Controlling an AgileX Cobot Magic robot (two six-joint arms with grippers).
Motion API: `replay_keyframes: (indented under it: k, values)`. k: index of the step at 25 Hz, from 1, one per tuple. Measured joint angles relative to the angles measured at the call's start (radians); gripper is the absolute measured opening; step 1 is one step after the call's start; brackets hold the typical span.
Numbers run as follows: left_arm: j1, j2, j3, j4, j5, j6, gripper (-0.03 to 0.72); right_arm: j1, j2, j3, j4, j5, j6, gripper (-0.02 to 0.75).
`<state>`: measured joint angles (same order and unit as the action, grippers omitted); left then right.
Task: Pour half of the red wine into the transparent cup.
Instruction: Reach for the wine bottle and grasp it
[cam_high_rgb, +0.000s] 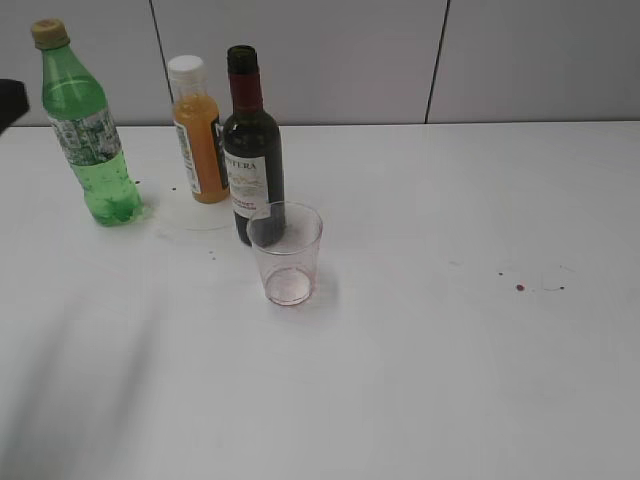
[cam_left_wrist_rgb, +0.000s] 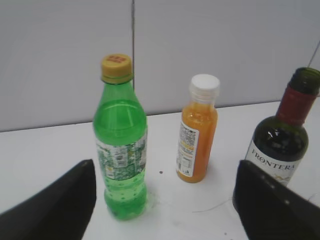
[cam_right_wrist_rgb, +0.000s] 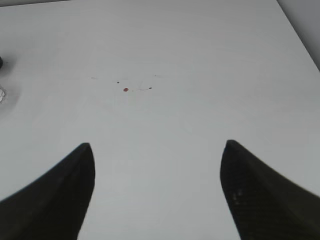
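Nothing poured yet: cup (cam_high_rgb: 286, 253) holds only red stains at its bottom, standing just in front of the upright wine bottle (cam_high_rgb: 251, 150). Left gripper (cam_left_wrist_rgb: 165, 200) and right gripper (cam_right_wrist_rgb: 156, 192) both spread wide, holding nothing. Grasp and pour all remain.

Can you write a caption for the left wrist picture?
Open left gripper faces a green soda bottle, an orange juice bottle and the wine bottle.

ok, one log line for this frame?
phase: pre-grasp | left gripper: open, empty | right gripper: open, empty | wine bottle: upright, uncapped | transparent cup: in front, unfilled
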<state>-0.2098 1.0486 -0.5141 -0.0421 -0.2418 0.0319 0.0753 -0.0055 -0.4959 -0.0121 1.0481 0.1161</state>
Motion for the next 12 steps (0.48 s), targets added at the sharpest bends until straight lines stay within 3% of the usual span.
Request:
replay_keyframes:
  k: [12]
  values:
    - [-0.011,0.454,-0.001,0.411,-0.537,-0.253,0.648,0.0,0.0,0.0,0.003,0.0,0.002,0.591]
